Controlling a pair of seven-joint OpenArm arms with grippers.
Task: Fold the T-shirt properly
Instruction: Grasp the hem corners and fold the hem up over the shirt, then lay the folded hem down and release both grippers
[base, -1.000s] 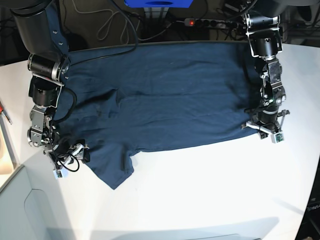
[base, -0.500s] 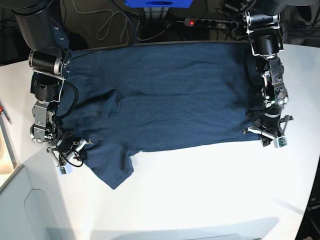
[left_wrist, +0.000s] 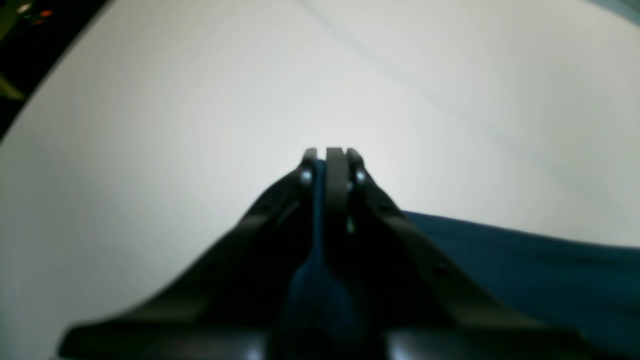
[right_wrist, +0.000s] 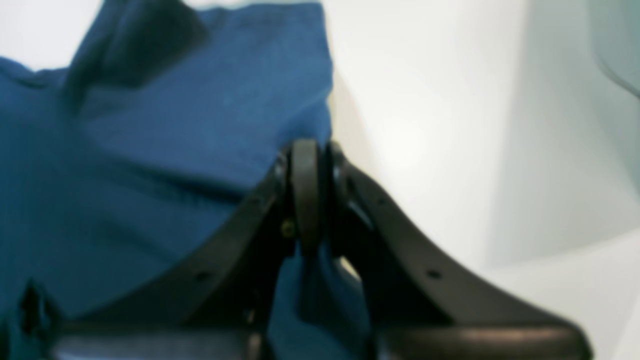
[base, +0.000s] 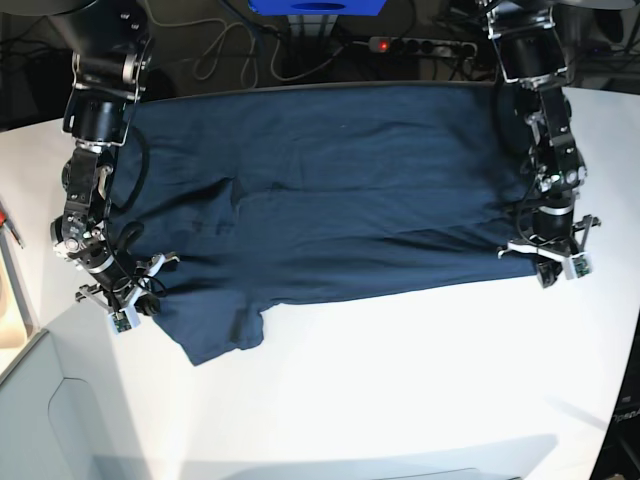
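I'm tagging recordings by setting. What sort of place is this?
Probably a robotics lab bench: two arms work a T-shirt on a plain white table, with a power strip and loose cables behind it.

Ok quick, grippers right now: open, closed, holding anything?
Left gripper: closed, pinching the edge of the T-shirt.
Right gripper: closed, also pinching T-shirt fabric between its fingers.

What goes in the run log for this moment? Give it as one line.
phase: edge grasp | left tool: shut on T-shirt | right tool: shut on T-shirt | T-shirt: spread on white table, unfolded
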